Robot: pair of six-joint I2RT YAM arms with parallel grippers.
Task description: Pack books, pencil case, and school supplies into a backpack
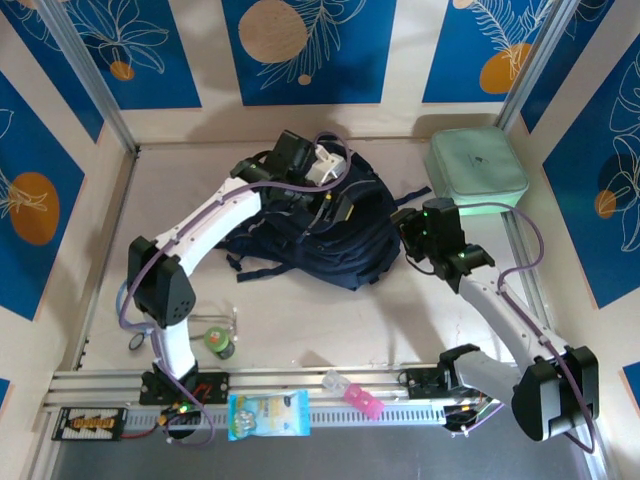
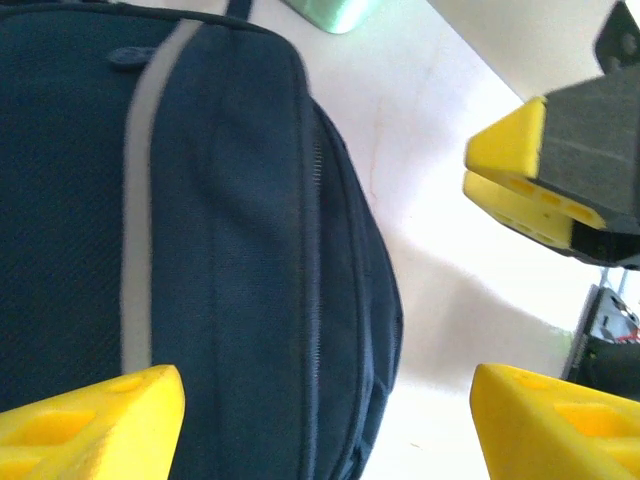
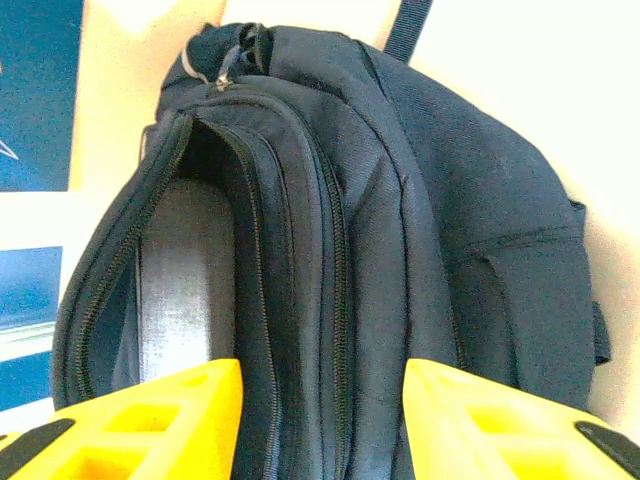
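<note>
The navy backpack (image 1: 300, 235) lies in the middle of the table. Its main compartment gapes open in the right wrist view, with a grey inner panel (image 3: 185, 290) showing. My left gripper (image 1: 335, 203) hangs over the backpack's (image 2: 220, 250) top side. It stands open (image 2: 325, 430), and its yellow fingers (image 2: 90, 420) are wide apart and touch nothing. My right gripper (image 1: 405, 232) is at the backpack's right edge. It is open (image 3: 320, 425), and its fingers (image 3: 150, 425) stand either side of the zippered front folds (image 3: 320, 250). The books are out of view.
A mint-green rounded case (image 1: 477, 168) lies at the back right. Near the front rail are a green tape roll (image 1: 220, 342), a blue packet (image 1: 268, 413) and a pink item (image 1: 355, 393). My right gripper's fingers (image 2: 505, 150) show in the left wrist view.
</note>
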